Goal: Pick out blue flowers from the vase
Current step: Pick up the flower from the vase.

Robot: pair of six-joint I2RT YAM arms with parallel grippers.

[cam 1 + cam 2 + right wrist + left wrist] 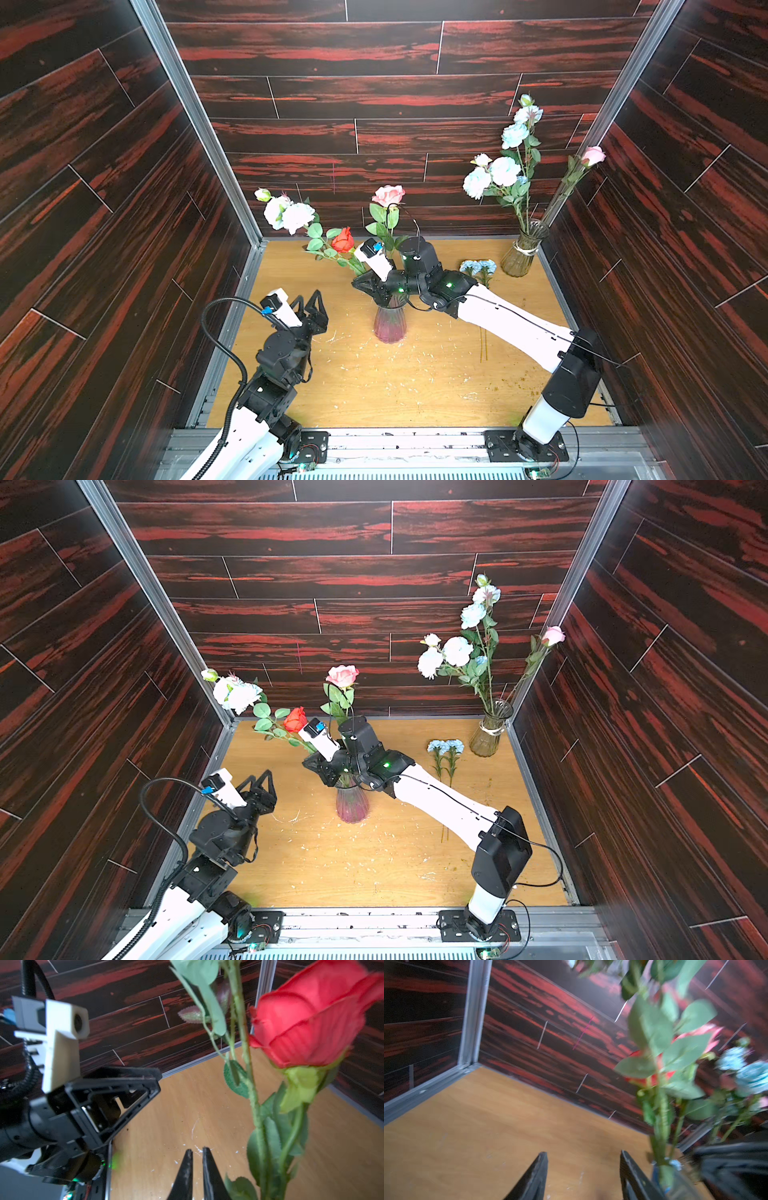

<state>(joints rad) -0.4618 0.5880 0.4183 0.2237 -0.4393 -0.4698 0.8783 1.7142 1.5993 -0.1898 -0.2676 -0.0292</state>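
**Blue flowers**: one pale blue-white spray stands in the tinted vase at mid-table. Its stem leans far toward the left wall, so the blooms hang well outside the rim.

**Tinted vase, other contents:** a red rose, also tilted left, and a pink rose that stands nearly upright.

**Clear vase**, back right corner: it holds the taller blue sprays and a second pink rose, which leans toward the right wall.

**Loose blue blooms**: these lie flat on the table between the two vases, nearer the clear one. The right arm covers part of their stems.

**Right gripper**: it is poised just above the mouth of the tinted vase, among the stems. Its jaws are nearly together, leaving only a slit through which bare table shows. Nothing is seen between the tips. In the right wrist view the stems of the red rose and the leaning spray pass just beside the fingers, not between them.

**Left gripper**: it hangs over the table to the left of the tinted vase, with jaws apart and nothing in them.
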